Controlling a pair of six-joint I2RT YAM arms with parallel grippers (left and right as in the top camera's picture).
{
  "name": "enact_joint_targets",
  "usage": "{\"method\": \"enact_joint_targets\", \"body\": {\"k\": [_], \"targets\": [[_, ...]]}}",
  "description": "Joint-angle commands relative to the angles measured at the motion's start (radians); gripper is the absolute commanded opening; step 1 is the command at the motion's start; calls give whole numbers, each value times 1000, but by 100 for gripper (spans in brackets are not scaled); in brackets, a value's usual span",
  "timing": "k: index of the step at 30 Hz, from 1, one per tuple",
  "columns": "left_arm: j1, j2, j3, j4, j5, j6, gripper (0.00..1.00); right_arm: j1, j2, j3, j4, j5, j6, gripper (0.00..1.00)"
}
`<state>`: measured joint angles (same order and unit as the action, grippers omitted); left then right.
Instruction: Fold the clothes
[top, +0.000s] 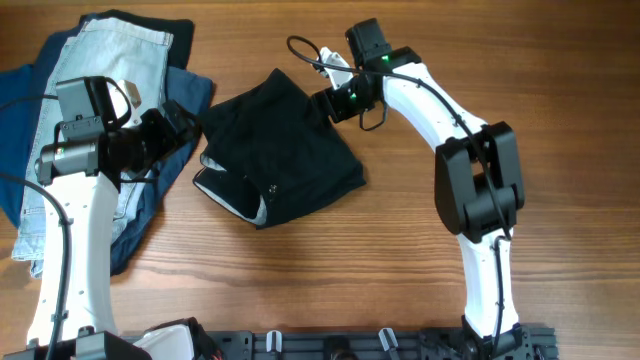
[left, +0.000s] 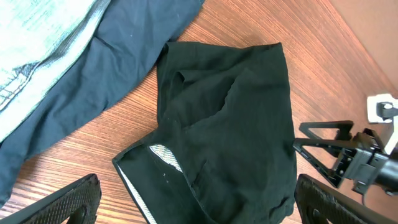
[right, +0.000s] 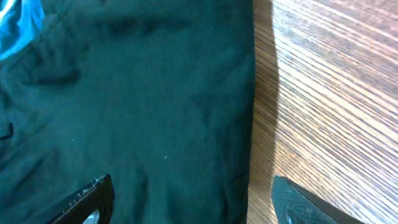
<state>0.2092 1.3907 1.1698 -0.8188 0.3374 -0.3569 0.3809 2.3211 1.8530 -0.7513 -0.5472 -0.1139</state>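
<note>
Black shorts (top: 280, 150) lie mid-table, nearer the far edge, bunched into a rough square with pale waistband lining showing at the near-left side; we judge one loose fold at best, squaring and the final fold still to do; left gripper (left: 202, 199) spread wide above the waistband end, holding nothing; right gripper (right: 189, 186) spread too, straddling the hem, one finger over cloth, one over table (top: 560, 80); layers underneath hidden; denim shorts (top: 110, 60) and navy garments (top: 190, 90) at the far-left corner, partly cut off.
</note>
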Motion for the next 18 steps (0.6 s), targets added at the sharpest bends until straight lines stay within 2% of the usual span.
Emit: {"method": "enact_joint_targets", "body": {"k": [1, 5, 9, 10, 14, 15, 18], "targets": [[-6, 6, -5, -1, -6, -10, 100, 5, 62, -12, 17, -45, -12, 81], [-6, 6, -5, 0, -6, -9, 99, 6, 82, -12, 34, -54, 11, 75], [-6, 6, -5, 0, -6, -9, 99, 9, 84, -12, 49, -77, 42, 62], [-6, 6, -5, 0, -6, -9, 100, 12, 84, -13, 49, -93, 43, 57], [-6, 6, -5, -1, -6, -10, 99, 23, 85, -12, 36, -151, 66, 14], [-6, 6, -5, -1, -6, -10, 99, 23, 85, -12, 33, -154, 79, 6], [-6, 6, -5, -1, -6, -10, 100, 18, 85, -12, 42, -154, 126, 4]]}}
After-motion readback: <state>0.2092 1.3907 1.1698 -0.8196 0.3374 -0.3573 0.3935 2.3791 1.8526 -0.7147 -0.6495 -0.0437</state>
